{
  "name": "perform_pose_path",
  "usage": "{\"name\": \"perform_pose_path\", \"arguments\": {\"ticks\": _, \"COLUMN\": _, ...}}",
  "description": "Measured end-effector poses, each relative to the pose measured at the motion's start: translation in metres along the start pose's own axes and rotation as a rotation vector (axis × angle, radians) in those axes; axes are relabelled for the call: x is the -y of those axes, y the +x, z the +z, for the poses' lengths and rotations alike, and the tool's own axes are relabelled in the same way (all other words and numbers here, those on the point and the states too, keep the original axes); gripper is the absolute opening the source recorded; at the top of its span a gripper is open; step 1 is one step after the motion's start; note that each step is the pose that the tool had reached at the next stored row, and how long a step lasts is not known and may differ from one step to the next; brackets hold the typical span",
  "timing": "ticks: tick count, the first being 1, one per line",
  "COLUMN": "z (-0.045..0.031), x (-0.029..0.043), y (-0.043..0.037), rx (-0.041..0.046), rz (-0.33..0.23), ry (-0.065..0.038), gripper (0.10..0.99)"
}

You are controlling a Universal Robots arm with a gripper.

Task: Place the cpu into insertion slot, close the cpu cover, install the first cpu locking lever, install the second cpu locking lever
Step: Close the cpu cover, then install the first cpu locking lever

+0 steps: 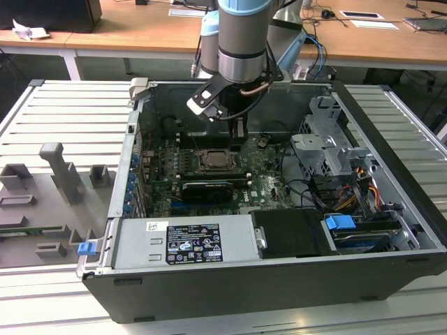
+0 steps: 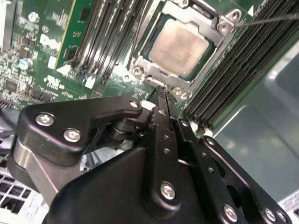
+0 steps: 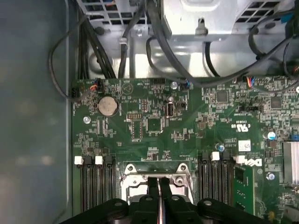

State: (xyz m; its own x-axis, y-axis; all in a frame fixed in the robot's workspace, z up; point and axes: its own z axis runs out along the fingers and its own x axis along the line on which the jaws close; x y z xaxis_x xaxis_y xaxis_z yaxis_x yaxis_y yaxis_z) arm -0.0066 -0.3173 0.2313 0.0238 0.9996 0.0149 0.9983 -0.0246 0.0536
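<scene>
1. Currently the black claw is closed, fingers pressed together, its tip at the edge of the thin silvery hinged frame cover.
2. Pale silvery-beige square chip lies seated in the silver-rimmed square socket, framed by that cover's window.

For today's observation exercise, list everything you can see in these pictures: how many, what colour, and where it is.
computer case: one, black, lying open on the slatted table
circuit board: one, green, inside the case
cpu: one, silvery-beige, seated in the socket
cpu cover: one, silvery, lying over the cpu
memory slots: two banks, black, either side of the socket
coin cell: one, silvery, on the board
power supply: one, grey, along the case's near side in the exterior view
cables: several, black, beyond the board
arm: one, grey and blue, above the case
gripper: one, black, shut, tips at the cover's edge
</scene>
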Motion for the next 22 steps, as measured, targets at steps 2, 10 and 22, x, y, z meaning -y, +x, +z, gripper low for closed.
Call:
{"name": "perform_pose_path", "arguments": {"ticks": 2, "z": 0.0031, "x": 0.0021, "y": 0.0001, "rx": 0.0001, "rz": 0.0, "ry": 0.0, "gripper": 0.149}}
{"name": "perform_pose_path", "arguments": {"ticks": 10, "z": 0.0032, "x": 0.0186, "y": 0.0007, "rx": 0.0001, "rz": 0.0, "ry": 0.0, "gripper": 0.149}}
{"name": "perform_pose_path", "arguments": {"ticks": 22, "z": -0.0024, "x": 0.0323, "y": 0.0023, "rx": 0.0003, "rz": 0.0, "ry": 0.0, "gripper": 0.149}}
